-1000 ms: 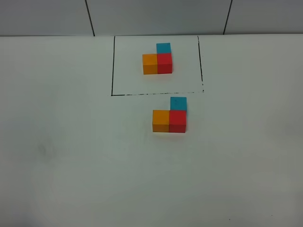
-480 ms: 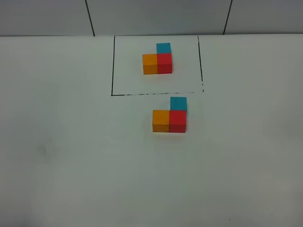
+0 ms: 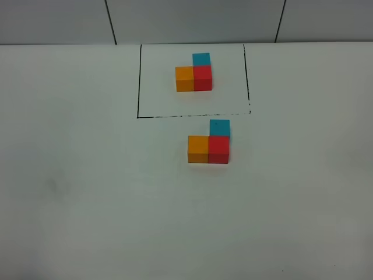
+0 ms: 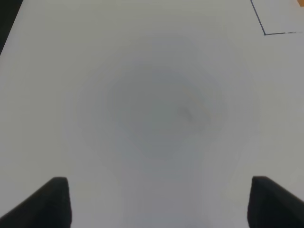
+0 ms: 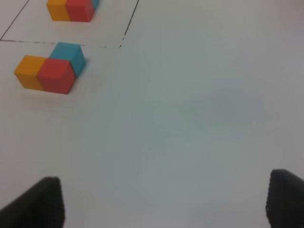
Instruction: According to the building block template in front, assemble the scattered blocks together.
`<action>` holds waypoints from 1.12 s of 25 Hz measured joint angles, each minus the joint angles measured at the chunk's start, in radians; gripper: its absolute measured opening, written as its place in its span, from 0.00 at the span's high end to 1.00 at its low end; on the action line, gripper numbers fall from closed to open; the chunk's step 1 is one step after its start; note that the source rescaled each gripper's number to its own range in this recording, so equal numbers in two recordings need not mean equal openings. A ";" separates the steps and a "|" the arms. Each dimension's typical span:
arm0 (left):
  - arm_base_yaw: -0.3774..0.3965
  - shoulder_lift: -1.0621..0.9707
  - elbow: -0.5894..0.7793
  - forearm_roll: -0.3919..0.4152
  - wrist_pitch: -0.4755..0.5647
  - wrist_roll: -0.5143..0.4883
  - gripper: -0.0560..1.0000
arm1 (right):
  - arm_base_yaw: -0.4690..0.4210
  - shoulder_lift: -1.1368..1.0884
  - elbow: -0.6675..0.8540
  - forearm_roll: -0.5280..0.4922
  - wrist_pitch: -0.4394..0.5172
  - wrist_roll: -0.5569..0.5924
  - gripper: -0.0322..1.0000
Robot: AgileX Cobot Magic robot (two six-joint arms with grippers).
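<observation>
The template is a thin black-lined rectangle (image 3: 138, 81) framing a joined L of orange (image 3: 185, 79), red (image 3: 203, 77) and blue (image 3: 201, 59) cubes. Below the frame, the unframed orange cube (image 3: 198, 149), red cube (image 3: 218, 149) and blue cube (image 3: 220, 127) sit joined in the same L. They also show in the right wrist view: orange (image 5: 30, 72), red (image 5: 55, 76), blue (image 5: 69, 55). My left gripper (image 4: 156, 202) is open and empty over bare table. My right gripper (image 5: 166, 202) is open and empty, well away from the cubes. Neither arm shows in the exterior view.
The white table (image 3: 87, 192) runs to a grey panelled wall (image 3: 192, 20) at the back. The frame's corner (image 4: 264, 33) shows in the left wrist view. The table's dark edge (image 4: 7, 19) is visible there too.
</observation>
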 joint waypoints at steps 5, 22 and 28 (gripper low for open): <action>0.000 0.000 0.000 0.000 0.000 0.000 0.25 | 0.000 0.000 0.000 0.000 0.000 0.001 0.26; 0.000 0.000 0.000 0.000 0.000 -0.001 0.26 | 0.000 0.000 0.000 0.000 0.000 0.001 0.26; 0.000 0.000 0.000 0.000 0.000 -0.001 0.26 | 0.000 0.000 0.000 0.000 0.000 0.001 0.26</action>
